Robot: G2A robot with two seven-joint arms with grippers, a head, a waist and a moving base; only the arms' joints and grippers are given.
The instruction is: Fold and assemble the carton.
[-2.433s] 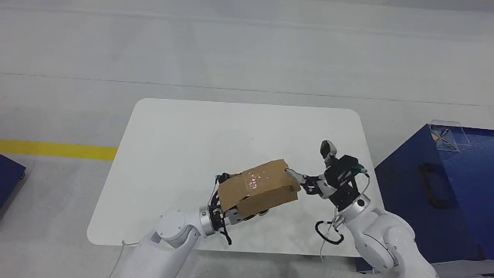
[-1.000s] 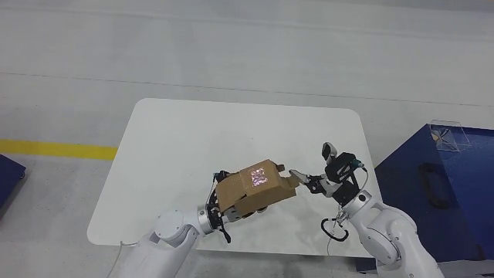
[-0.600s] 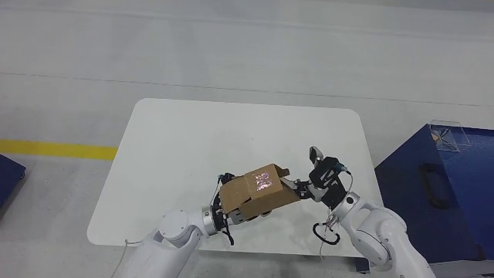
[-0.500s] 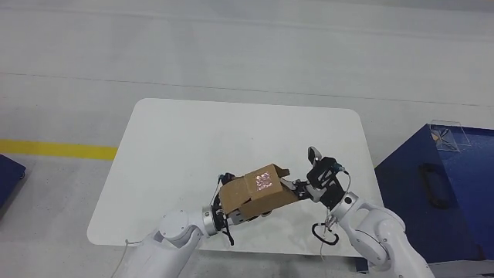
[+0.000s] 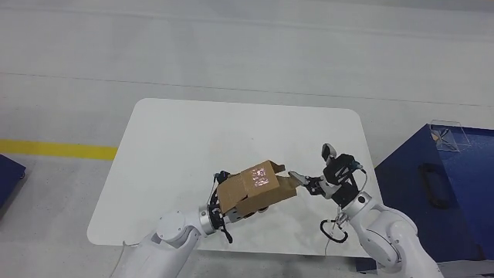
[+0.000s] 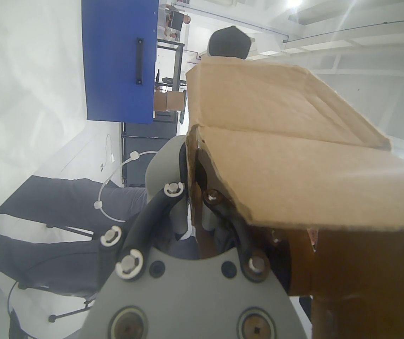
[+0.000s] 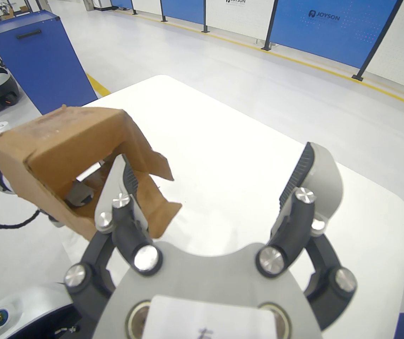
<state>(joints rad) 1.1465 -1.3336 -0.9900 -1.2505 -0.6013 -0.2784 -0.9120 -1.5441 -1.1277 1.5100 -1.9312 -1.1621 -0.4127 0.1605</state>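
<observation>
I find the carton [image 5: 255, 188] held clear of the table [image 5: 193, 139] near its front edge, tilted, with one end open and its flaps loose. My left pincer [image 6: 196, 192] is clamped on a carton wall. My right pincer [image 7: 216, 158] stands wide open and holds nothing. One of its fingers [image 7: 126, 174] is at the open end's flap; I cannot confirm contact.

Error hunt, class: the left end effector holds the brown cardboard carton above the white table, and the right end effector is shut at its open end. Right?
No: the right end effector is open at the open end of the brown cardboard carton, as the right wrist view shows.
</observation>
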